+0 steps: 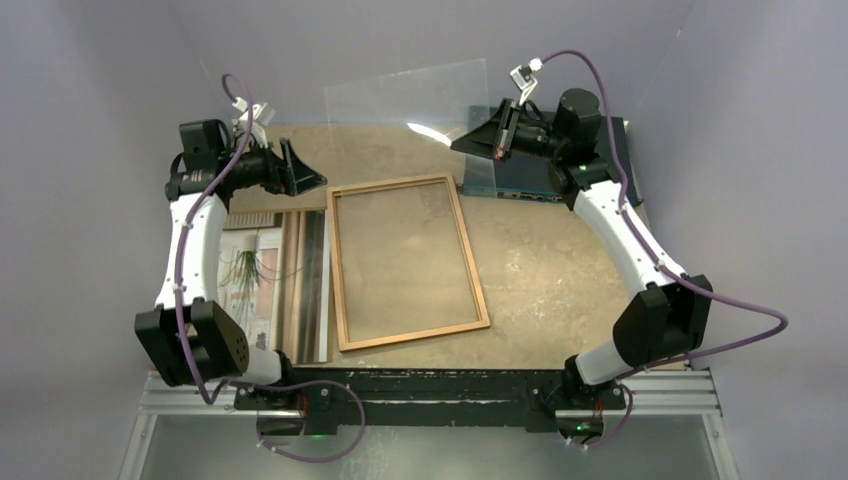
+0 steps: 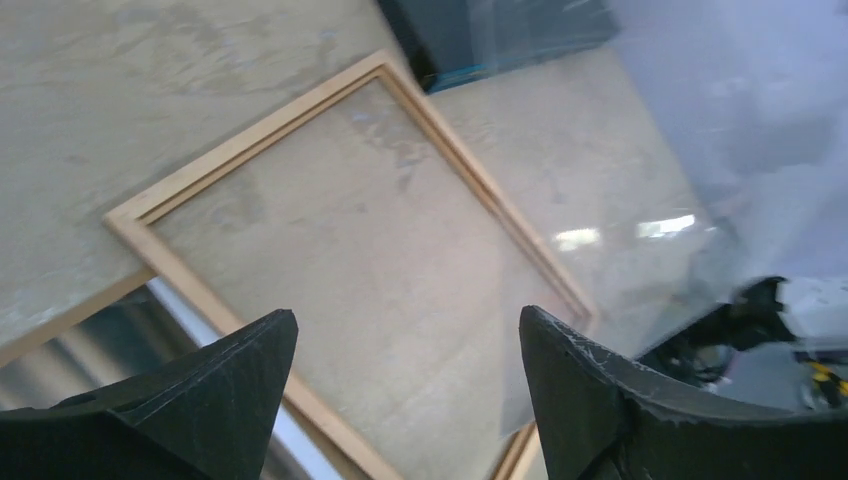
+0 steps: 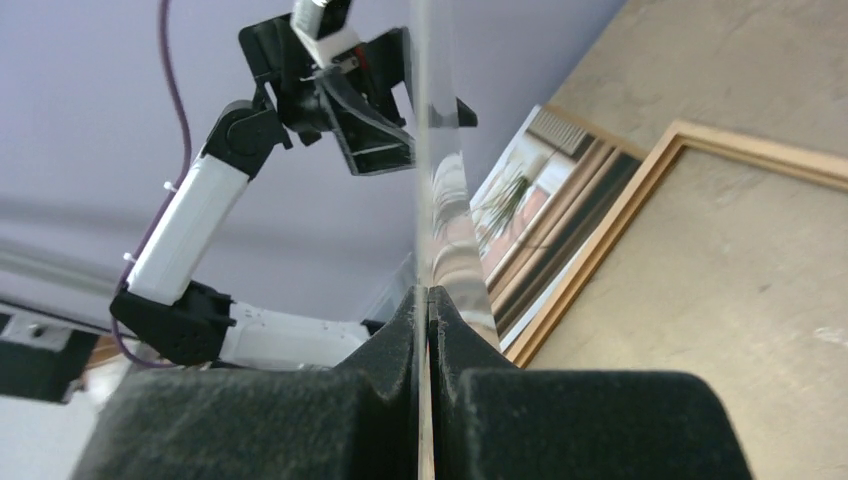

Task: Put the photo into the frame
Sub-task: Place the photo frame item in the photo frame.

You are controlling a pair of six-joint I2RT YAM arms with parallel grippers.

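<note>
**1. Right tool** (image 3: 428,300). Fingers pressed together on the right edge of a clear sheet (image 3: 425,150), seen edge-on from the wrist. The sheet is held upright in the air over the far side of the tabletop, off every surface.

**2. Left tool** (image 2: 405,315). Jaws stand wide with nothing between them. It hovers near the frame's far left corner and touches nothing.

**3. The frame** (image 1: 415,335). Thin orange-brown wood, lying flat mid-tabletop and slightly skewed. Bare surface shows through its opening. Judged light and stiff, and likely to slide if nudged.

**4. The photo** (image 1: 265,285). Glossy print, image side up, not yet in the frame.
- Position: flat on the tabletop just left of the frame, long edge alongside the frame's left rail. Whether the two touch cannot be told. It lies partly beneath the left arm (image 1: 195,250).
- Handling, as judged: light, flexible and slick, prone to creases and finger marks. Lying flush, it offers no free edge.
- Best hold: the white border at a corner or short edge, once that edge is raised.

**5. Tabletop** (image 1: 540,270). Mottled beige, matt. A dark flat box (image 1: 515,182) sits at the far right, behind the sheet.

**6. Room.** Plain pale grey-violet walls (image 1: 100,100) on three sides.
</note>
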